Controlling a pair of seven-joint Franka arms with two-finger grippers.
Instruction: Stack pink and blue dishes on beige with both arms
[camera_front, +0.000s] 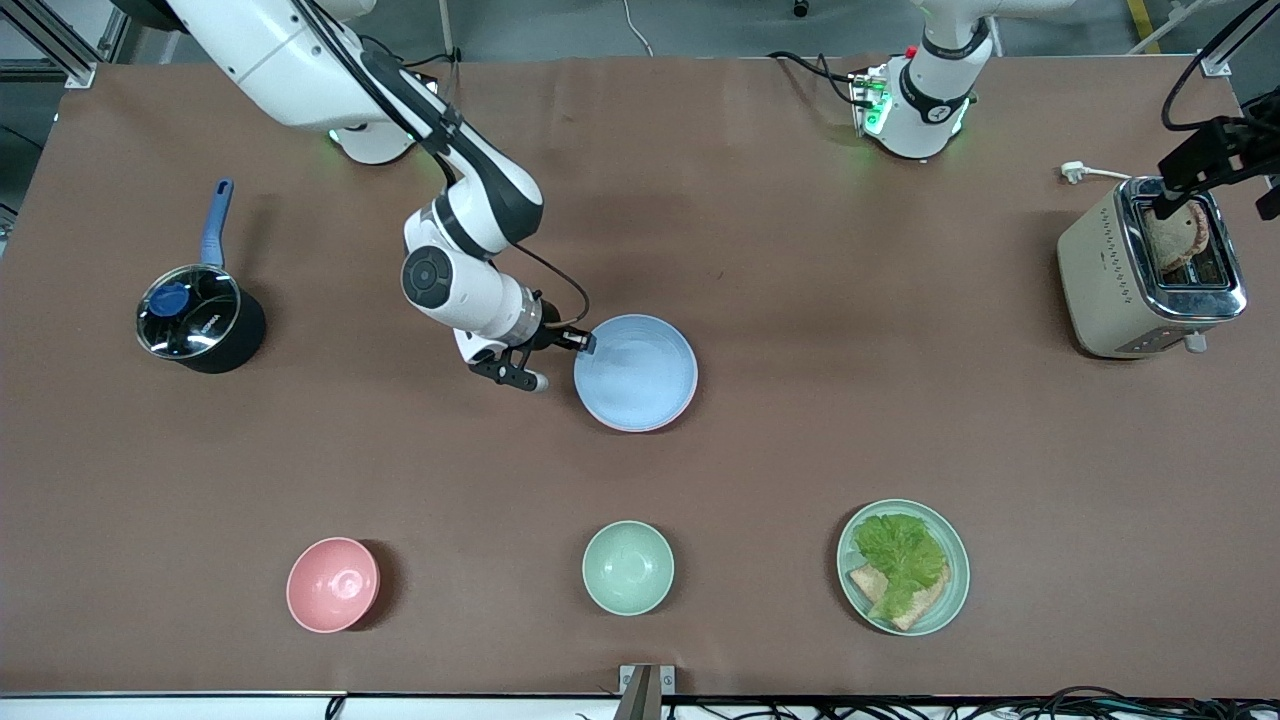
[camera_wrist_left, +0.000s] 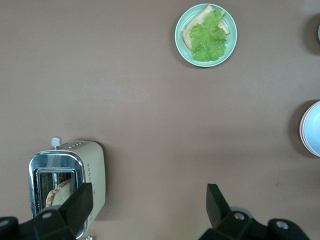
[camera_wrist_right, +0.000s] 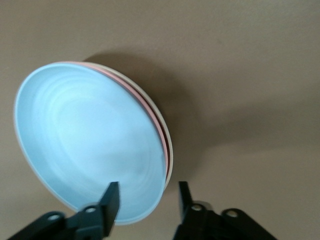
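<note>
The light blue plate (camera_front: 636, 372) lies on top of a stack in the middle of the table. Under it the right wrist view shows the thin rim of the pink plate (camera_wrist_right: 148, 106) and, lowest, the cream-beige plate (camera_wrist_right: 169, 145). My right gripper (camera_front: 562, 362) is open at the stack's edge toward the right arm's end. One finger (camera_wrist_right: 111, 200) is over the blue plate (camera_wrist_right: 90, 145); the other is outside the rim and grips nothing. My left gripper (camera_front: 1200, 165) hangs open and empty over the toaster (camera_front: 1150, 270), its fingers wide apart (camera_wrist_left: 149, 195).
A mint-green plate (camera_front: 949, 604) with lettuce and toast, a mint bowl (camera_front: 628, 567) and a pink bowl (camera_front: 333, 584) stand in a row near the front camera. A lidded black pot (camera_front: 198, 320) with a blue handle sits toward the right arm's end.
</note>
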